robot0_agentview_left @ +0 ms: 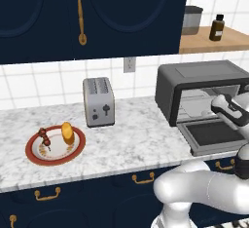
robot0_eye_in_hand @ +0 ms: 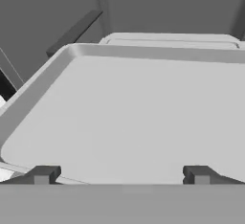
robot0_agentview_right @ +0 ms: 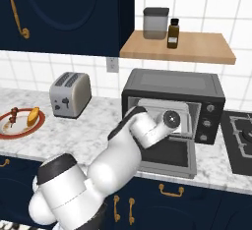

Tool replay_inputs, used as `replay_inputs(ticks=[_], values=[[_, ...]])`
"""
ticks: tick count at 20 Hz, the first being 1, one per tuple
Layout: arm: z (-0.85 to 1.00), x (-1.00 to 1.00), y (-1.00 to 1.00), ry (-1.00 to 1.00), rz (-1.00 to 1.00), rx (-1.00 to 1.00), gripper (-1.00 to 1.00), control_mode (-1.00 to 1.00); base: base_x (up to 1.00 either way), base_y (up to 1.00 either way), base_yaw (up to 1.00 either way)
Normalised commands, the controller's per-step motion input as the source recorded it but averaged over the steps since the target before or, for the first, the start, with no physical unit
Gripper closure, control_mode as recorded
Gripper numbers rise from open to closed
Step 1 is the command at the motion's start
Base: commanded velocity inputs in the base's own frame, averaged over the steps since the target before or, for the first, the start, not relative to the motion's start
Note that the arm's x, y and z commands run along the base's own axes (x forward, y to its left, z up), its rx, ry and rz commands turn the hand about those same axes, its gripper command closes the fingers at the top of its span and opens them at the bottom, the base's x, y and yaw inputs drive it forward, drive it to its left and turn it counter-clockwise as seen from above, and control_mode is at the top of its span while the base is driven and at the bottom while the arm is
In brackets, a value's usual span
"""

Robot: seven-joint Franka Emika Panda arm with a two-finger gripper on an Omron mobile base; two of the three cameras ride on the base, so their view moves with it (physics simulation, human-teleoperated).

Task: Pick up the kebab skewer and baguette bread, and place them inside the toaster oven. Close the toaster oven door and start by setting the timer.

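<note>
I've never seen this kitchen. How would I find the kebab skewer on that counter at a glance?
Start at the silver slot toaster on the marble counter, then look to the red-rimmed plate lying in front of it, toward the left. The kebab skewer lies on the plate's left part: a thin stick of small dark red-brown chunks, unlike the smooth golden baguette bread beside it.

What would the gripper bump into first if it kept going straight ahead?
Probably the metal tray inside the toaster oven. The open gripper points along it, so depth is hard to judge; the oven's back wall lies beyond.
</note>
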Motion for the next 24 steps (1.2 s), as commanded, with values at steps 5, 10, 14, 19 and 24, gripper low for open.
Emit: replay_inputs(ticks=[5,10,14,19,24], values=[[-0.01,-0.85,-0.45,0.20,-0.03,0.00,-1.00,-1.00,0.00,0.00,0.00],[0.92,-0.64,-0.25,0.08,0.00,0.08,-1.00,-1.00,0.00,0.00,0.00],[1.00,-0.85,0.00,0.00,0.00,0.02,-1.00,-1.00,0.00,0.00,0.00],[0.39,-0.99,0.74,0.00,-0.08,-0.01,-1.00,-1.00,0.00,0.00,0.00],[0.02,-0.70,1.00,0.00,-0.09,-0.06,-1.00,-1.00,0.00,0.00,0.00]])
